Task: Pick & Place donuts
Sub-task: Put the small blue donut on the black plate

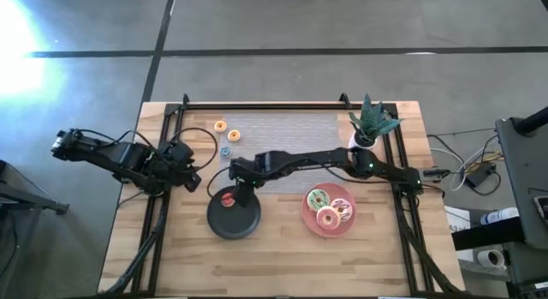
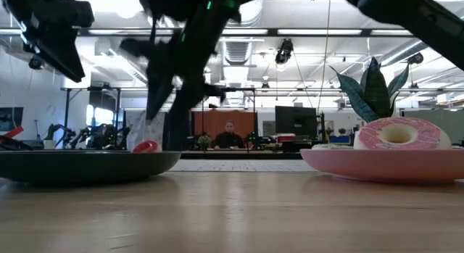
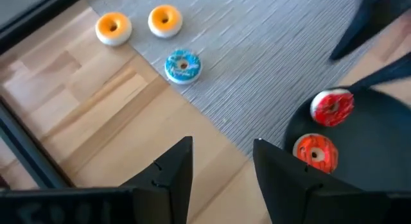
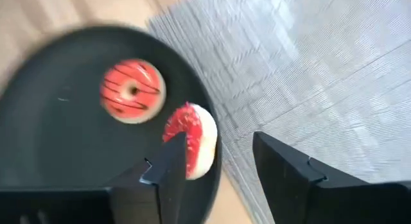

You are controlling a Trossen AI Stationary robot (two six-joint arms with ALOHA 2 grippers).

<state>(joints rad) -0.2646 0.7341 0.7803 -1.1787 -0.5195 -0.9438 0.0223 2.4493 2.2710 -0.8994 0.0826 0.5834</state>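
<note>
Donut [image 4: 191, 147] tilted on edge at black plate [image 4: 51, 172] rim, right claw [image 4: 215, 169] open

Pale wooden table [image 1: 282, 256], ribbed grey woven mat [image 1: 291, 132], matt black plate [image 1: 235, 220]

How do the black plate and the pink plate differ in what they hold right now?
The black plate holds two tiny red donuts; the pink plate holds three larger donuts. The right gripper hangs open over the black plate; nothing hovers over the pink plate. The black plate sits nearer the left gripper. Both are round and rest on the wooden table.
</note>
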